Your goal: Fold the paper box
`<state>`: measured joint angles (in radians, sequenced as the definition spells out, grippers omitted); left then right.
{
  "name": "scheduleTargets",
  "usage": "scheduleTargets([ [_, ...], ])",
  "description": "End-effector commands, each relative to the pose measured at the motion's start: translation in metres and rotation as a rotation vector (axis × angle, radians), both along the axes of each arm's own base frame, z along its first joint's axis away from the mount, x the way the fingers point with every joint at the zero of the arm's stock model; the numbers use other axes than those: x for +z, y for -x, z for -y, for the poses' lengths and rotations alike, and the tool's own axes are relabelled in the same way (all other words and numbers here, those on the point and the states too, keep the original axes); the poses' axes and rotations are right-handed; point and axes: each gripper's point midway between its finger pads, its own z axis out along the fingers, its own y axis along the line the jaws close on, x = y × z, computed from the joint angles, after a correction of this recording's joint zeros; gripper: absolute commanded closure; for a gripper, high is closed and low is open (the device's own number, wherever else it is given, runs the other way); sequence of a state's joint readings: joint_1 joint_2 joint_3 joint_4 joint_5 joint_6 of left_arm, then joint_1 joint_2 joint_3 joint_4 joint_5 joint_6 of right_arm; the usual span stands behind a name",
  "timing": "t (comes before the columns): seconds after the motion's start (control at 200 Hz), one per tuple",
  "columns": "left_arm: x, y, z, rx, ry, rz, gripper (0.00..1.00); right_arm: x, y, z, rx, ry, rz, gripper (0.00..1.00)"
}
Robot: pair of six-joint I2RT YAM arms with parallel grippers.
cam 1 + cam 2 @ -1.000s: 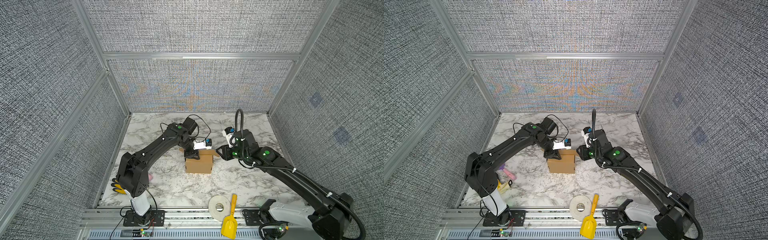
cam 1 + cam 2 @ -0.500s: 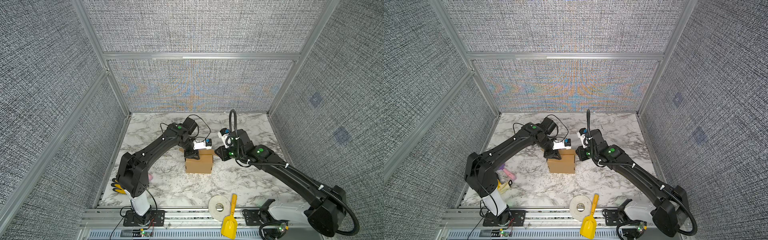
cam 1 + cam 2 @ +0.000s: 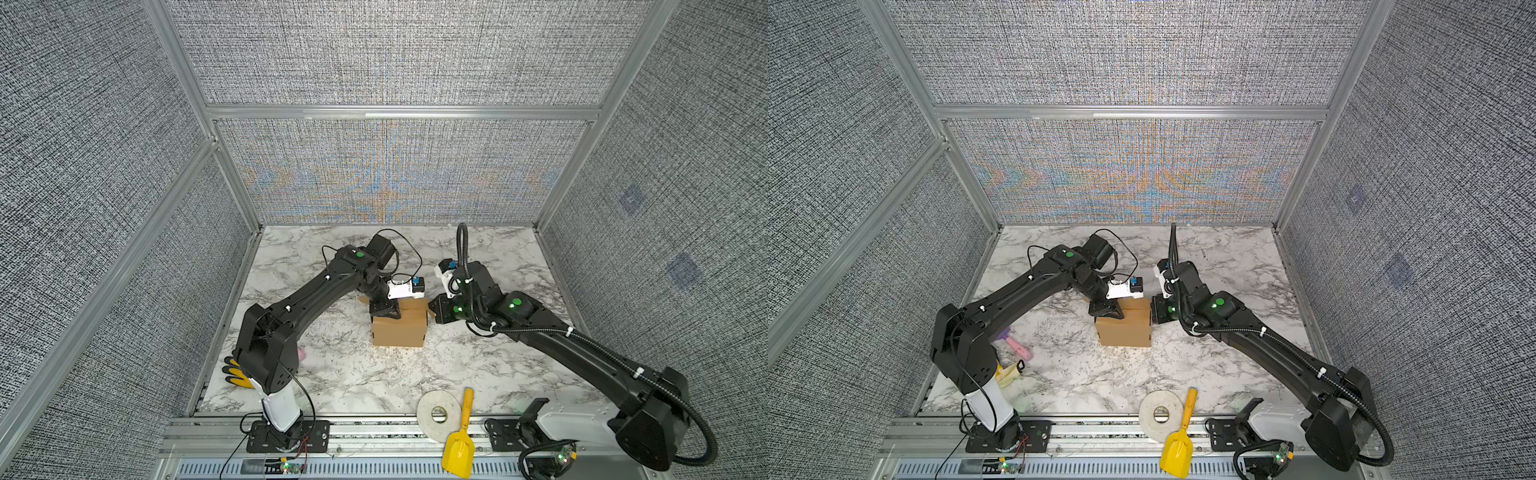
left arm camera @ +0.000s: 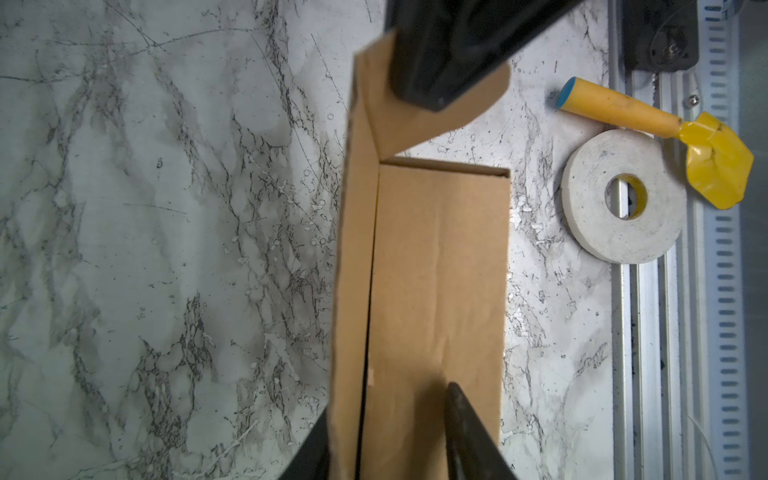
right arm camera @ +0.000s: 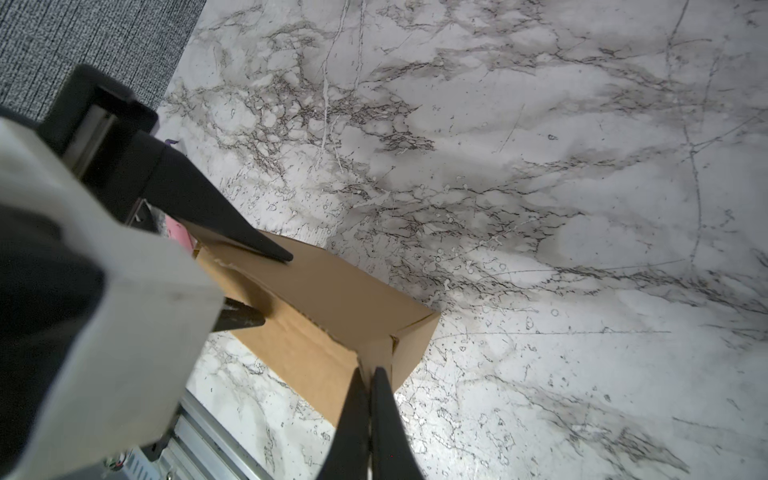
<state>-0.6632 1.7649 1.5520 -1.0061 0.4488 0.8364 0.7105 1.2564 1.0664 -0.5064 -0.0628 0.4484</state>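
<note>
right end effector (image 5: 370, 372): fingers pressed together, pinching a corner flap of the paper box (image 5: 332, 291). Both top views hide this pinch beneath the wrist.
left end effector (image 4: 386, 409): fingers spread astride the box's long upright wall, one inside and one outside, the inner finger standing off the wall.
paper box, location: middle of the marble surface (image 3: 332, 382), between the two arms, top open.
white tape roll (image 3: 439, 415) and yellow scoop (image 3: 459, 451): side by side at the front edge, also seen in the left wrist view.
pink item (image 3: 1019, 348): plain in a top view, elsewhere largely masked by the left arm.
change: the right gripper has closed on the flap since a second ago; the box and the left arm are unmoved.
</note>
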Motion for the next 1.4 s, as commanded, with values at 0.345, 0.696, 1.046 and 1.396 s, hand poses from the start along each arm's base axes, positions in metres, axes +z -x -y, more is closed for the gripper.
scheduleTargets([
  [0.345,-0.002,0.001,0.001,0.006,0.003,-0.011,0.59,-0.002,-0.004,0.002,-0.188,0.032,-0.008,0.97],
  [0.696,0.007,0.004,0.003,0.012,0.027,-0.02,0.51,0.0,-0.005,0.002,-0.25,0.037,0.028,0.99],
  [1.046,0.014,0.004,0.004,0.022,0.04,-0.019,0.45,-0.002,-0.004,0.005,-0.304,0.024,0.05,1.0],
  [1.396,0.013,0.004,0.002,0.03,0.03,-0.021,0.46,-0.013,-0.003,0.003,-0.316,0.025,0.043,1.0],
])
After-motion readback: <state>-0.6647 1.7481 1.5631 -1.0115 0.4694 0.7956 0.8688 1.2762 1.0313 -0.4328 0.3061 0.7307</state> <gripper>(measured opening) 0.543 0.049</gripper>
